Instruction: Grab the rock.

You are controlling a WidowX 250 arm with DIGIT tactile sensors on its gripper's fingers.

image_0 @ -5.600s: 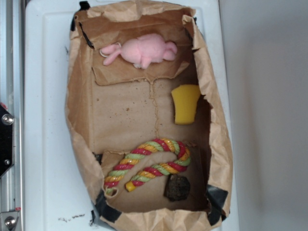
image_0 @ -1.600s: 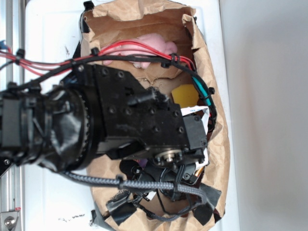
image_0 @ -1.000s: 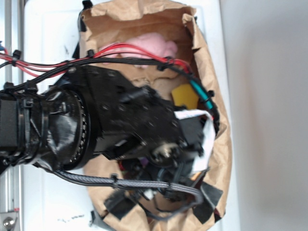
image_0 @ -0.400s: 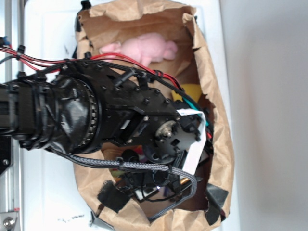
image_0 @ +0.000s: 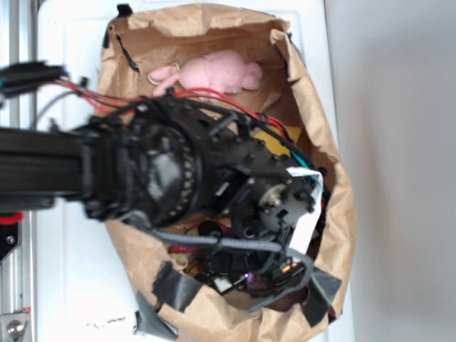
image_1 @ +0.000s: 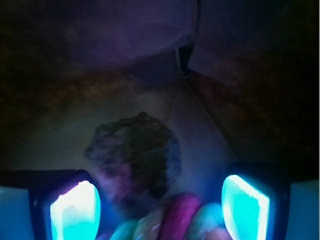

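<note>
The wrist view is dim and blurred. In it the rock (image_1: 134,161), a dark bumpy lump, lies on the brown paper floor just ahead of my gripper (image_1: 160,207), nearer the left pad. The gripper is open. Its two pads glow cyan, one at the left (image_1: 75,210) and one at the right (image_1: 245,204), and they hold nothing. Part of the twisted rope (image_1: 182,220) lies between them at the bottom edge. In the exterior view my black arm (image_0: 164,178) reaches into the near end of the bag and hides the rock and the fingers.
The brown paper bag (image_0: 335,178) lies open on a white surface, and its walls close in around the arm. A pink plush toy (image_0: 214,71) lies at the far end. A sliver of yellow sponge (image_0: 267,134) shows past the arm. Bag walls meet at a corner (image_1: 185,65) behind the rock.
The arm came in over the bag, which showed no arm at first. In the last second its wrist has shifted toward the near right end, and the plush has stayed in sight.
</note>
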